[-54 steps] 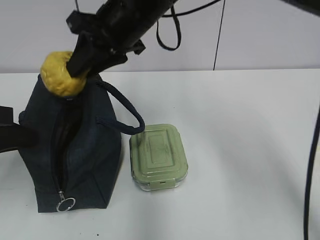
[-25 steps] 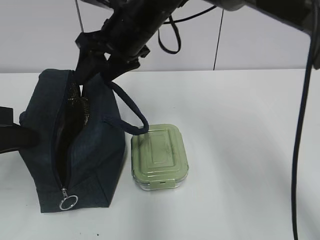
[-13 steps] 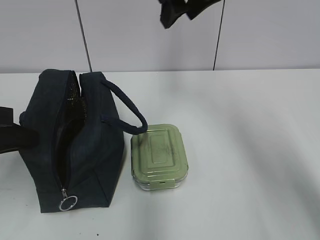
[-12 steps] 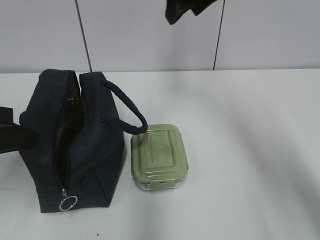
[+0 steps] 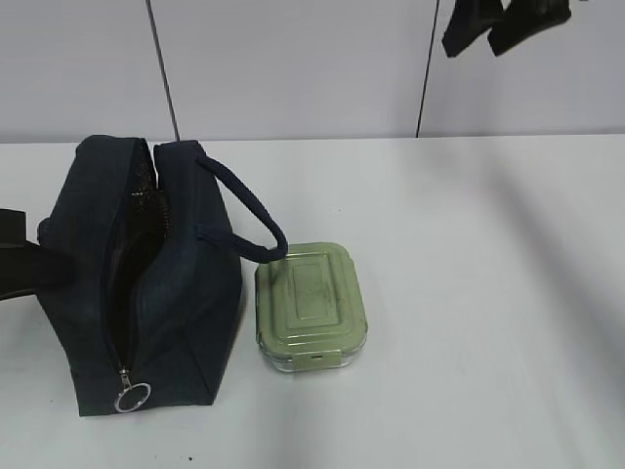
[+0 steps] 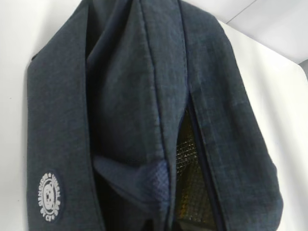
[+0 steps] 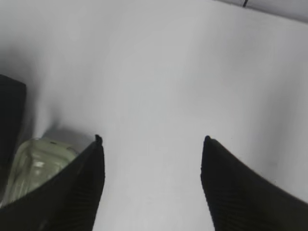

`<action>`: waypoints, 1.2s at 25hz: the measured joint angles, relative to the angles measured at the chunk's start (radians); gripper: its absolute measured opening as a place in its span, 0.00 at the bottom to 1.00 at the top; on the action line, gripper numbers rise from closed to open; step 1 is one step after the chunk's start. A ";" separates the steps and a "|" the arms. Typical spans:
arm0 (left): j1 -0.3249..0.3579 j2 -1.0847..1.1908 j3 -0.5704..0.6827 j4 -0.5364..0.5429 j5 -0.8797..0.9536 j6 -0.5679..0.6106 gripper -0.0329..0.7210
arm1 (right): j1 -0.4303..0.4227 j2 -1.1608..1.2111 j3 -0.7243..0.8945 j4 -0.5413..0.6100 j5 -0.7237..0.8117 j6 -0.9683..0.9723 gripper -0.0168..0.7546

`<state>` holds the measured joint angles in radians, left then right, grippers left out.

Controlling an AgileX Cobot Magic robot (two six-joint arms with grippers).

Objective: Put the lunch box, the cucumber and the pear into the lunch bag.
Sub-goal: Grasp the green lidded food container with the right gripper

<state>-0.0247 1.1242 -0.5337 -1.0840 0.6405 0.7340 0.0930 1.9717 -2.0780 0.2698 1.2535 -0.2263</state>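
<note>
- Lunch bag [image 5: 146,283]: on table [image 5: 469,293], unzipped; lunch box [image 5: 311,306] just beside it.
- Left wrist view only: round white logo patch [image 6: 49,197], lettering unreadable; left gripper's state cannot be told.
- Right gripper [image 7: 151,144]: fingers spread, empty, high above table.

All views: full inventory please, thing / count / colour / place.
lunch bag: 1, dark navy, left on the table, zipper open, mesh lining visible inside
ring pull: 1, silver, at the bag's near end
handle: 1, navy loop, arching from the bag toward the lunch box
lunch box: 1, sage-green lid over clear base, on the table just right of the bag
table: 1, white
pear, cucumber: not visible in any view
left arm: 1, black, at the bag's left side; its gripper is partly in view
right gripper: 1, black, open and empty, high at upper right
</note>
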 joint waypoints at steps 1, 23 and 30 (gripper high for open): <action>0.000 0.000 0.000 0.000 0.000 0.000 0.02 | -0.021 0.000 0.028 0.055 0.000 -0.025 0.66; 0.000 0.000 0.000 0.000 0.020 0.001 0.02 | -0.093 -0.001 0.856 0.833 -0.062 -0.707 0.66; 0.000 0.000 0.000 0.000 0.024 0.001 0.02 | -0.093 -0.004 0.905 0.851 -0.069 -0.778 0.66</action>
<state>-0.0247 1.1242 -0.5337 -1.0840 0.6650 0.7352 -0.0003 1.9678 -1.1733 1.1205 1.1848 -1.0039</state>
